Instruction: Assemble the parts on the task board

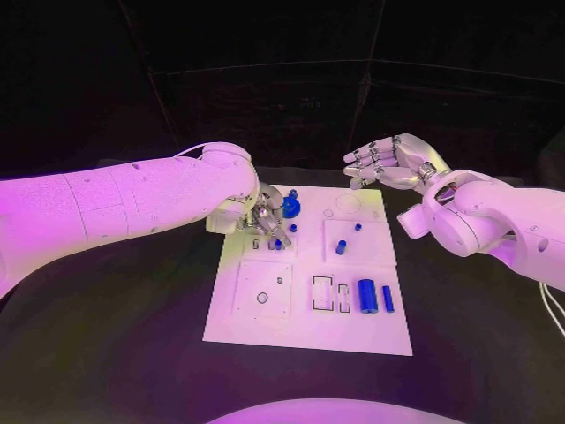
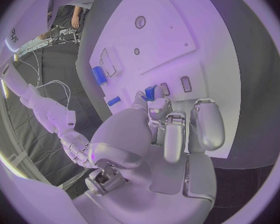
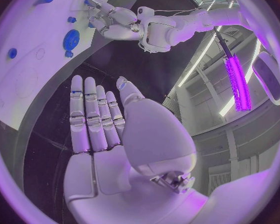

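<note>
Blue part (image 2: 150, 91) half hidden behind left fingers (image 2: 175, 134).

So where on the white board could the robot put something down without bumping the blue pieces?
The near end of the task board, below the two upright blue parts, is bare. So is the black table beside it. The far end is crowded: the left hand and the right hand are there with several small blue pieces.

The table (image 1: 104, 353) is black. The room behind it is dark. Long bright lights (image 3: 236, 82) hang on the grey ceiling (image 3: 202, 119).
</note>
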Action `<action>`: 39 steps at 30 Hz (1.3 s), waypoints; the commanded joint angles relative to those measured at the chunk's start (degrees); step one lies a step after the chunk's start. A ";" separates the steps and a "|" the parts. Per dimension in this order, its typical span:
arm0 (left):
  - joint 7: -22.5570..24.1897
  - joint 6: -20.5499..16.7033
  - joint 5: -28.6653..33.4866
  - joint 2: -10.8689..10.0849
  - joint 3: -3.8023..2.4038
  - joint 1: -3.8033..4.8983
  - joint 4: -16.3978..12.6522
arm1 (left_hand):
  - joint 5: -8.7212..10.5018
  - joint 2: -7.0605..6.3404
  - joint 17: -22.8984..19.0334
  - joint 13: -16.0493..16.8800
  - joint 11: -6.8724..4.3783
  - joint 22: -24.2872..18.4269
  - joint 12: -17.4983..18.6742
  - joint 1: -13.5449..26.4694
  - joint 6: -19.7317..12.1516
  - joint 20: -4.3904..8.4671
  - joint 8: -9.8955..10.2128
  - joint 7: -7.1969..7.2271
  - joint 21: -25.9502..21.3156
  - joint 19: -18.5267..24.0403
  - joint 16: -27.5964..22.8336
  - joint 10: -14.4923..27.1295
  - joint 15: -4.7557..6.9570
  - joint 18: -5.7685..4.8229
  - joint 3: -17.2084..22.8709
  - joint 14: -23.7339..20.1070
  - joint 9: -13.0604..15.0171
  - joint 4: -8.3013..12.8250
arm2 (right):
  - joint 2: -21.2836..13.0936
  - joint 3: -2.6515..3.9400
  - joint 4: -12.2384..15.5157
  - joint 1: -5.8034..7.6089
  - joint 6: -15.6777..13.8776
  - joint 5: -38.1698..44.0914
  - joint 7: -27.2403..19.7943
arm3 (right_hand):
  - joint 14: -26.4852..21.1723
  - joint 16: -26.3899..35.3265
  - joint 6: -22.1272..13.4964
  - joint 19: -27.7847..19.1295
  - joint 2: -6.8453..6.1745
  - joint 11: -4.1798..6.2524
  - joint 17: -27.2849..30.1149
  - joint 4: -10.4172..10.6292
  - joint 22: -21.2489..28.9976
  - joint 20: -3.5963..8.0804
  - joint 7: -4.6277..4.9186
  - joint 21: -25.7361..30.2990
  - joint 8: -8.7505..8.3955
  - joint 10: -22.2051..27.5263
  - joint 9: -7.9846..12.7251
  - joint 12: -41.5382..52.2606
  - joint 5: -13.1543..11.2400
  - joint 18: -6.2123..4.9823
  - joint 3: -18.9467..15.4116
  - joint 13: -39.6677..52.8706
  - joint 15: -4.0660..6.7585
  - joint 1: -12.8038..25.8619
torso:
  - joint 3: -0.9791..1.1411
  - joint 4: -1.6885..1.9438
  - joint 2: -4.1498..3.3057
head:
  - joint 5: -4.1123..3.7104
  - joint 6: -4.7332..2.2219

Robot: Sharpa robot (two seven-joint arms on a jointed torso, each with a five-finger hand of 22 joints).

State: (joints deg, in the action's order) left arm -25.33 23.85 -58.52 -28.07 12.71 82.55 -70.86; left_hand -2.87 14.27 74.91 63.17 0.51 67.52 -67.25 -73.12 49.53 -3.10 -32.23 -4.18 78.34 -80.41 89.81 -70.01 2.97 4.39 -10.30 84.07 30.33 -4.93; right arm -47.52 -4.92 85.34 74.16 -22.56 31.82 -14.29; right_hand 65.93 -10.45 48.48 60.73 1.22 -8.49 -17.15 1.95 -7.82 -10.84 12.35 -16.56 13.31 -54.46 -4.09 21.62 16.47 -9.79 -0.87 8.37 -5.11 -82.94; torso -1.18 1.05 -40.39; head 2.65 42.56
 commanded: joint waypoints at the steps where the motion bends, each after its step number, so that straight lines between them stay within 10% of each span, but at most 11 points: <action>1: -0.42 -0.49 0.45 0.07 -0.02 0.05 -0.11 | 0.08 0.72 15.09 -0.21 -0.49 0.06 0.45 -2.36 -0.75 0.23 0.07 0.02 0.22 -0.11 0.19 0.16 0.51 -0.11 2.23 5.93 0.11 2.09 | 0.13 0.03 -0.03 0.11 0.58 -0.21 -0.10 | 0.45 0.39 -0.51 0.36 0.03 -0.15 0.09 0.06 0.08 -0.12 0.23 0.18 0.29 -0.14 0.08 0.19 0.30 -0.61 0.33 -0.14 -0.11 -0.45 | -0.02 0.00 -0.01 | -0.04 0.07; 12: -0.36 -2.02 2.37 -0.28 -0.02 0.03 -0.55 | -0.36 0.19 15.09 -1.49 -0.28 0.57 2.66 -3.21 -1.70 0.14 0.67 -0.62 0.32 -0.19 0.19 0.71 0.15 -0.20 16.53 5.93 0.82 11.46 | 0.46 0.02 -0.31 0.10 1.48 -0.21 0.22 | 0.31 0.76 -0.80 0.39 -0.13 -0.27 0.37 0.05 0.28 -0.18 0.34 0.52 0.28 0.04 0.12 0.23 0.35 -0.55 0.55 -0.66 -0.23 -0.21 | -0.01 0.01 0.04 | 0.02 0.32; 16: -0.26 -4.04 6.32 -1.60 -0.02 0.04 -1.98 | -0.63 -4.63 15.09 -3.90 -0.25 1.14 4.93 8.25 -1.41 -0.19 -0.62 -0.87 0.48 -0.31 0.19 0.80 -0.27 -0.22 35.82 5.93 2.68 15.70 | 0.62 0.02 -0.51 0.10 1.62 -0.21 0.15 | 0.27 0.84 -0.87 0.39 -0.17 -0.30 0.43 0.04 0.33 -0.20 0.36 0.59 0.28 0.09 0.12 0.24 0.35 -0.54 0.59 -0.77 -0.26 -0.15 | 0.03 0.09 0.05 | -0.05 0.34; 21: -0.24 -8.76 9.35 -3.71 -0.03 0.17 -4.62 | -0.99 -8.64 15.09 -3.89 -0.06 1.71 4.57 13.82 -1.59 -0.09 -2.18 -0.68 0.69 -0.54 0.19 -0.13 -0.03 -0.25 46.36 5.93 4.32 15.98 | 0.62 0.01 -0.82 0.10 1.80 -0.20 0.20 | 0.22 0.96 -0.98 0.39 -0.21 -0.34 0.52 0.02 0.40 -0.22 0.40 0.72 0.28 0.16 0.13 0.27 0.38 -0.52 0.69 -0.94 -0.31 -0.10 | 0.10 0.25 0.10 | 0.20 0.42; 31: -0.18 -21.20 9.79 -7.17 0.04 0.01 -9.44 | -4.29 -11.35 15.09 -1.59 -0.44 2.64 2.06 16.22 -1.41 0.17 -3.94 -0.19 1.13 -1.05 0.19 -2.32 0.48 -0.45 51.44 5.93 5.71 15.48 | 0.01 0.00 -0.98 0.10 2.20 -0.11 0.21 | 0.17 1.06 -1.09 0.38 -0.29 -0.38 0.61 -0.01 0.47 -0.25 0.43 0.84 0.27 0.24 0.14 0.29 0.40 -0.51 0.75 -1.10 -0.35 -0.05 | 0.43 0.89 0.51 | 0.16 0.70; 39: -0.04 -28.90 3.39 -9.82 0.10 -1.84 -12.41 | -4.39 -11.74 15.09 -1.34 -0.55 2.67 1.74 16.23 -1.33 0.26 -4.19 -0.10 1.15 -1.11 0.19 -2.62 0.57 -0.45 52.21 5.93 5.69 15.52 | -0.37 -0.01 -1.06 0.10 3.92 -0.10 -0.04 | 0.14 1.32 -1.43 0.36 -0.45 -0.50 0.82 0.05 0.69 -0.37 0.52 1.22 0.25 0.51 0.16 0.39 0.45 -0.49 0.87 -1.56 -0.47 0.35 | 0.53 1.76 1.02 | -0.51 1.15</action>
State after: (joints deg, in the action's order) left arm -25.33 1.12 -51.39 -37.73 12.84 80.86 -82.85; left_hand -6.89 2.98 74.91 61.77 0.80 70.23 -65.22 -56.98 48.01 -2.90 -36.10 -4.67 79.22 -81.02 89.81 -71.59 3.07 4.40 32.84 83.97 36.01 1.97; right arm -47.82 -4.95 84.27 74.15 -20.14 31.81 -13.84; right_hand 66.14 -9.42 47.45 60.92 1.04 -8.71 -16.41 1.98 -7.19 -11.04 12.12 -15.73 13.30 -54.25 -3.98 21.62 16.67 -9.80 -0.25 6.85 -5.32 -82.76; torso -0.69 2.35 -39.63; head 2.32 43.57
